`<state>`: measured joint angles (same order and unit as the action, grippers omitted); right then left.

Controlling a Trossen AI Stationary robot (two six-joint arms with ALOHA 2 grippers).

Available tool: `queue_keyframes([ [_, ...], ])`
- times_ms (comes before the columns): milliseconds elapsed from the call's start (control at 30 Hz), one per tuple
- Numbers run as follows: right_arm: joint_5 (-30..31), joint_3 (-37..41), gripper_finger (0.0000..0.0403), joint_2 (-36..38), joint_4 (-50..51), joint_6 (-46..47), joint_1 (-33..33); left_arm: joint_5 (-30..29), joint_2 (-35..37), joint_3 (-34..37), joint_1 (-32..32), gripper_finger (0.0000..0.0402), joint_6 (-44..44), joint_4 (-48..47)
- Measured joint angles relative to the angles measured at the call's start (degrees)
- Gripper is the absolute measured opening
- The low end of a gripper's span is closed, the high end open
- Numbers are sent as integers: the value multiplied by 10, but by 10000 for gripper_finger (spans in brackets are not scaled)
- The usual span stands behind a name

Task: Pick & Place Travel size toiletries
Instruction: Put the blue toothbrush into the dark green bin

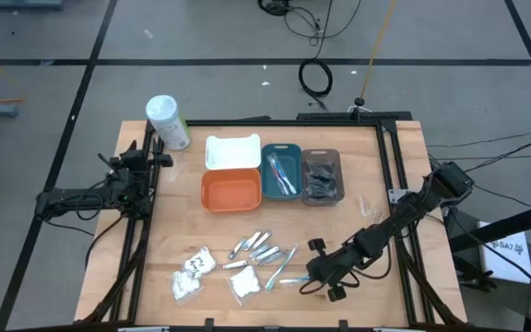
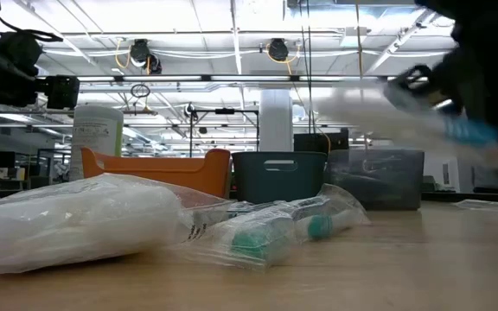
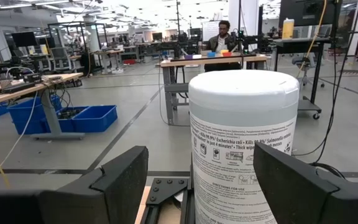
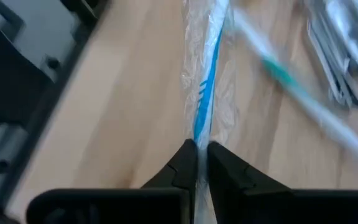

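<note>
The right gripper [image 4: 197, 155] has its fingers pinched nearly closed on a wrapped blue-and-white toothbrush [image 4: 206, 87], at the near right of the wooden table [image 1: 376, 194], beside the loose tubes [image 1: 256, 247] and white packets [image 1: 192, 274]. The toothbrush looks light and stiff, but its clear wrapper is probably slippery, so a grip across the handle seems safest. The teal tray [image 1: 281, 172] already holds toothbrushes. The left gripper [image 3: 191, 186] waits far left, fingers wide apart, facing a large white bottle [image 3: 243, 143]. Beyond lies an open workshop with a seated person.
</note>
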<state>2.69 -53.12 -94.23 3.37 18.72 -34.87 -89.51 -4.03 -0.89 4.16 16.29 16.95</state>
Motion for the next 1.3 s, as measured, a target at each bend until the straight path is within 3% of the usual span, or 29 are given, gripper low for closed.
queue_keyframes([
  [300, 5, -1, 18, -8, -150, -53, 15, 0, 0, 0, 0, 285, 0, 0],
  [733, 10, -2, 18, -7, -295, -106, 123, 0, 0, 0, 0, 285, 0, 0],
  [1300, 266, -2, 18, -7, -365, -81, 270, 0, 0, 0, 0, 285, 0, 0],
])
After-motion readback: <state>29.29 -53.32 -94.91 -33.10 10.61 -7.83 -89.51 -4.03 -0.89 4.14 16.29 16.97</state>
